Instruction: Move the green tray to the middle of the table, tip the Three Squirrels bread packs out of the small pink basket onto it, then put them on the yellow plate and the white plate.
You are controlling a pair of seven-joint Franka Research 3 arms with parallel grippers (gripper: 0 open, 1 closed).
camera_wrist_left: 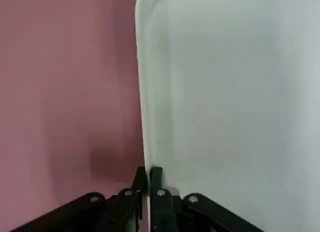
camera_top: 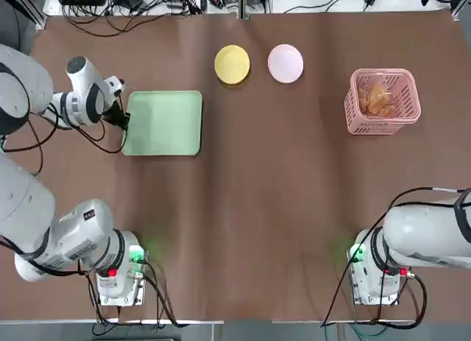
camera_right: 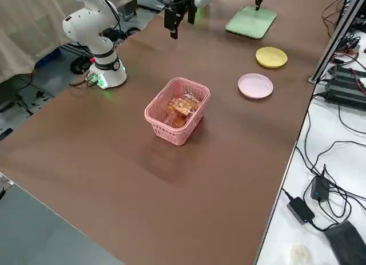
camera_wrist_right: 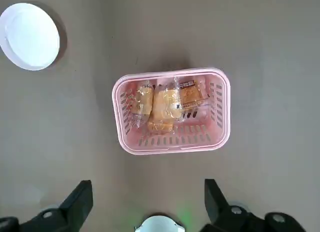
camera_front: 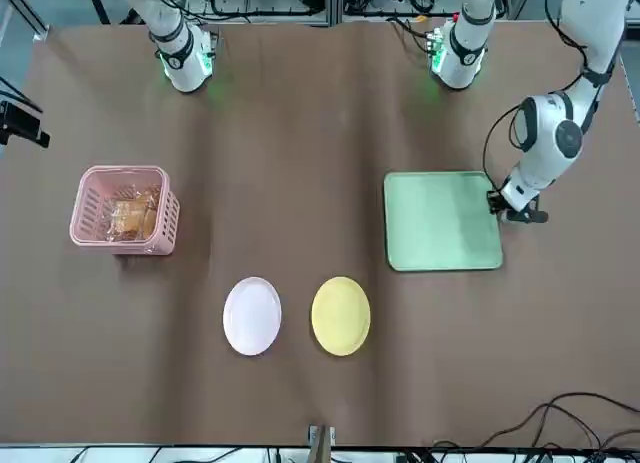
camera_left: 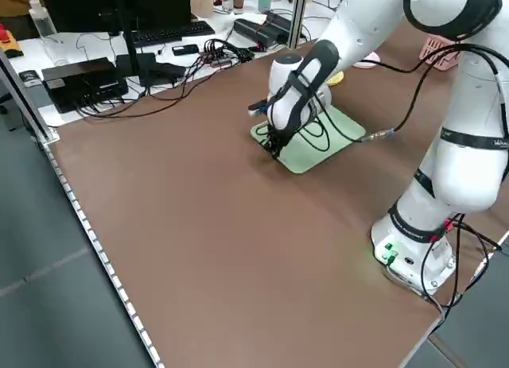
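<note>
Top view gives me the left end effector [camera_top: 124, 120] low at the left edge of the green tray [camera_top: 165, 123], which lies flat on the brown desk [camera_top: 257, 208] toward my left side, not in the middle. On the left wrist view I can see the two fingers [camera_wrist_left: 156, 179] pinched together on the tray's low rim, one on the outside and one on the inside, so I read it as clamped onto the tray. The front view agrees: the end effector sits at the tray's short edge, with the arm bent over it.

The right end effector [camera_wrist_right: 147, 204] hangs high over the desk on my right side, its jaws spread wide and holding nothing. Its wrist camera looks straight down on the small pink basket [camera_wrist_right: 220, 117], which stands upright with the Three Squirrels bread packs [camera_wrist_right: 165, 107] lying inside it.

The basket is at the far right of the desk, well apart from the tray. The yellow plate [camera_top: 232, 64] and the white plate [camera_top: 285, 63] sit just beside each other near the far edge, yellow nearer the tray, white nearer the basket. Both plates are bare.
</note>
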